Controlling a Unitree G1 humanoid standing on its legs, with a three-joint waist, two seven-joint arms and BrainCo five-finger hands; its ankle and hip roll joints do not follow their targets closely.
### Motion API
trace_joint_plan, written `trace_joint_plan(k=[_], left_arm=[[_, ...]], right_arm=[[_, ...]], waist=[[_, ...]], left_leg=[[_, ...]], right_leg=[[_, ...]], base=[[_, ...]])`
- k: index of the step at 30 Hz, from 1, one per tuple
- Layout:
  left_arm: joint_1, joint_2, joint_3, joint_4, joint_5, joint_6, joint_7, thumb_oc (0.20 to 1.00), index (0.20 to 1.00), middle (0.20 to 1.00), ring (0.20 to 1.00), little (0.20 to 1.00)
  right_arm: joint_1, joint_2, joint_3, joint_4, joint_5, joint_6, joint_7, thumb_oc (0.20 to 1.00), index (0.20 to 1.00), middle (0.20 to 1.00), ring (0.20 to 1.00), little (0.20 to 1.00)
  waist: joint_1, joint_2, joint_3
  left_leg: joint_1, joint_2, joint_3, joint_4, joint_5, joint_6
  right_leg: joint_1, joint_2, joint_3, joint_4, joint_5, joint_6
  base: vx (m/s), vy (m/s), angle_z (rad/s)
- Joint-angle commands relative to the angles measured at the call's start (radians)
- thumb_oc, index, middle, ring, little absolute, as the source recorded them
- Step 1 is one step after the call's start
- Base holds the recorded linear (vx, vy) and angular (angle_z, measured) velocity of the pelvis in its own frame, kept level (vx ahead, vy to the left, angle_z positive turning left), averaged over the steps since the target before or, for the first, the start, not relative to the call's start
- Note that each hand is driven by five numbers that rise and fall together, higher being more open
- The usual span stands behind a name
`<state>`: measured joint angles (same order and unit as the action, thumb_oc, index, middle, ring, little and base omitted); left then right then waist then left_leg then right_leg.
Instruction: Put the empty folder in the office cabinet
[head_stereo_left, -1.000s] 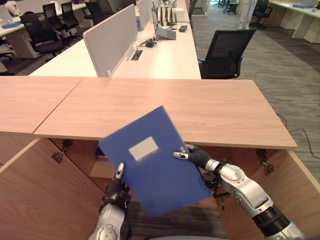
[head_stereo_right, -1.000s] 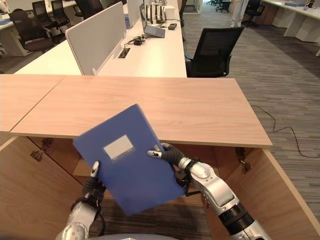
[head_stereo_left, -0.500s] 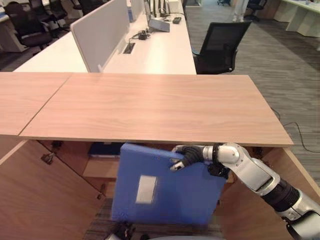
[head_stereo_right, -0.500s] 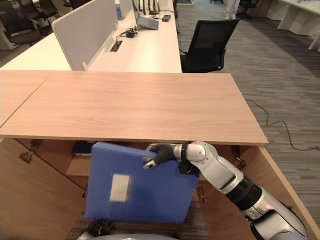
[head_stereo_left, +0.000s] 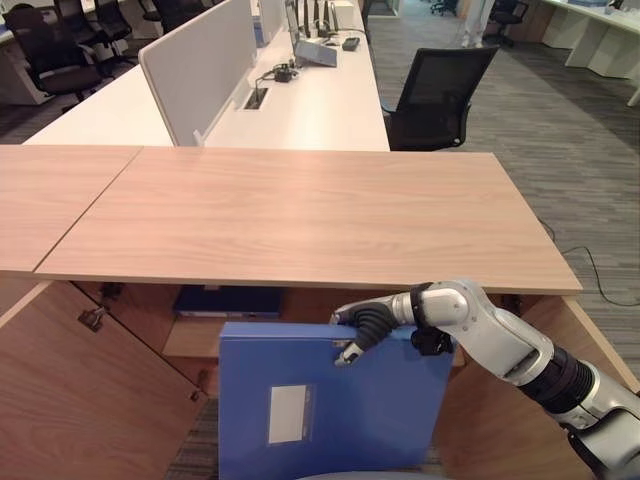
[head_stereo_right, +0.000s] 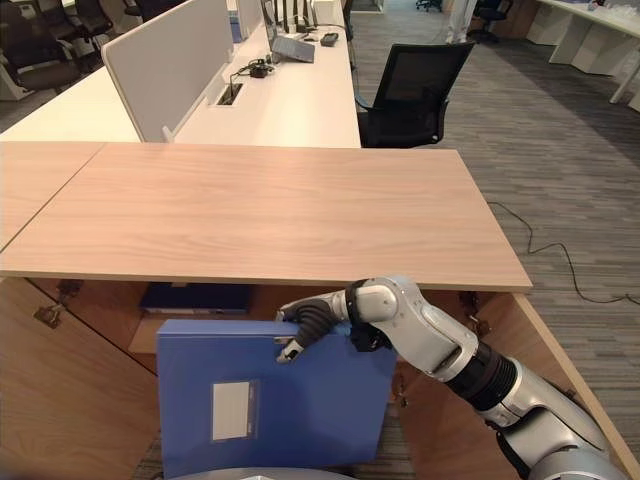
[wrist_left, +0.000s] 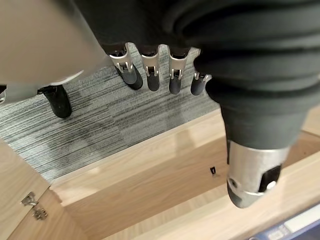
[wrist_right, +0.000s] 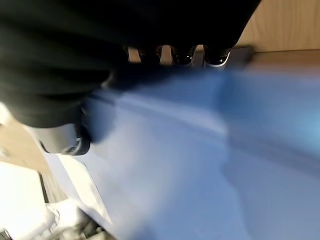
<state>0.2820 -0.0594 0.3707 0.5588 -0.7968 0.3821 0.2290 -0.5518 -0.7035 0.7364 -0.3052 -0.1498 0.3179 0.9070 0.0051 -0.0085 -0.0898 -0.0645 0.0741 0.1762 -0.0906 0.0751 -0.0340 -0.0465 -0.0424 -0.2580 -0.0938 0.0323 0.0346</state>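
Blue folder (head_stereo_left: 335, 400) upright before open cabinet (head_stereo_left: 120, 400), below wooden top (head_stereo_left: 300, 215). Gripped at upper edge by right hand (head_stereo_left: 362, 322), fingers curled over. Left hand (wrist_left: 145, 62) relaxed, fingers straight, holding nothing, above carpet (wrist_left: 100, 120).

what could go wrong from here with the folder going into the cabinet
1. The right hand alone grips the blue folder at its top edge, fingers over the rim; the left hand hangs open over the carpet, so the folder could swing or slip.
2. The folder stands upright, its top edge close under the cabinet top, and may catch on it.
3. Another dark blue folder lies on the shelf and could block it.
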Motion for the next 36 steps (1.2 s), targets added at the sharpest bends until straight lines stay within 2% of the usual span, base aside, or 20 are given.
trace_joint_plan(k=[1, 10, 16, 21, 31, 33, 36], left_arm=[[-0.074, -0.001, -0.010, 0.009, 0.019, -0.008, -0.022, 1.000, 1.000, 1.000, 1.000, 1.000], [-0.082, 0.008, -0.045, 0.011, 0.040, 0.003, -0.007, 1.000, 1.000, 1.000, 1.000, 1.000], [-0.082, 0.004, -0.087, 0.012, 0.056, 0.022, 0.025, 1.000, 1.000, 1.000, 1.000, 1.000], [-0.079, 0.009, -0.121, 0.019, 0.070, 0.031, 0.035, 1.000, 1.000, 1.000, 1.000, 1.000], [-0.084, 0.018, -0.159, 0.008, 0.096, 0.051, 0.039, 1.000, 1.000, 1.000, 1.000, 1.000], [-0.086, 0.014, -0.168, 0.000, 0.101, 0.055, 0.038, 1.000, 1.000, 1.000, 1.000, 1.000], [-0.082, 0.001, -0.179, 0.005, 0.101, 0.047, 0.033, 1.000, 1.000, 1.000, 1.000, 1.000]], right_arm=[[-0.033, 0.007, 0.118, 0.027, -0.044, -0.070, 0.077, 0.200, 0.200, 0.200, 0.200, 0.200], [0.081, 0.045, 0.109, 0.216, -0.151, -0.087, -0.010, 0.200, 0.200, 0.200, 0.200, 0.200], [0.227, 0.120, 0.017, 0.359, -0.148, -0.069, -0.115, 0.200, 0.200, 0.200, 0.200, 0.200], [0.315, 0.191, -0.073, 0.446, -0.135, -0.056, -0.163, 0.200, 0.200, 0.200, 0.200, 0.200], [0.368, 0.227, -0.182, 0.547, -0.129, -0.048, -0.219, 0.200, 0.200, 0.200, 0.200, 0.200], [0.402, 0.254, -0.245, 0.561, -0.088, -0.047, -0.274, 0.200, 0.200, 0.200, 0.200, 0.200], [0.436, 0.351, -0.360, 0.634, 0.025, -0.074, -0.408, 0.200, 0.200, 0.200, 0.200, 0.200]], waist=[[0.010, -0.030, -0.004], [0.018, -0.023, 0.009], [0.019, -0.015, 0.015], [0.021, -0.011, 0.014], [0.024, 0.010, 0.020], [0.021, 0.019, 0.024], [0.017, 0.030, 0.036]], left_leg=[[0.092, -0.025, -0.038, 0.003, -0.118, 0.006], [0.092, -0.027, -0.042, 0.003, -0.114, 0.007], [0.082, -0.027, -0.045, 0.003, -0.109, 0.006], [0.063, -0.028, -0.052, 0.003, -0.101, 0.002], [0.006, -0.030, -0.083, 0.003, -0.080, -0.010], [-0.007, -0.028, -0.096, 0.003, -0.072, -0.016], [-0.022, -0.026, -0.106, 0.003, -0.063, -0.023]], right_leg=[[0.012, 0.032, 0.018, 0.007, -0.038, -0.014], [0.012, 0.033, 0.017, 0.007, -0.037, -0.014], [0.004, 0.031, 0.015, 0.007, -0.036, -0.011], [-0.006, 0.030, 0.003, 0.007, -0.035, -0.010], [-0.041, 0.024, -0.027, 0.007, -0.035, -0.007], [-0.046, 0.024, -0.038, 0.007, -0.039, -0.010], [-0.054, 0.024, -0.048, 0.007, -0.042, -0.012]], base=[[0.00, 0.000, 0.00], [0.00, 0.000, 0.00], [0.00, -0.003, 0.01], [0.00, -0.007, 0.00], [0.00, -0.043, 0.10], [0.03, -0.060, 0.19], [0.00, -0.040, 0.15]])
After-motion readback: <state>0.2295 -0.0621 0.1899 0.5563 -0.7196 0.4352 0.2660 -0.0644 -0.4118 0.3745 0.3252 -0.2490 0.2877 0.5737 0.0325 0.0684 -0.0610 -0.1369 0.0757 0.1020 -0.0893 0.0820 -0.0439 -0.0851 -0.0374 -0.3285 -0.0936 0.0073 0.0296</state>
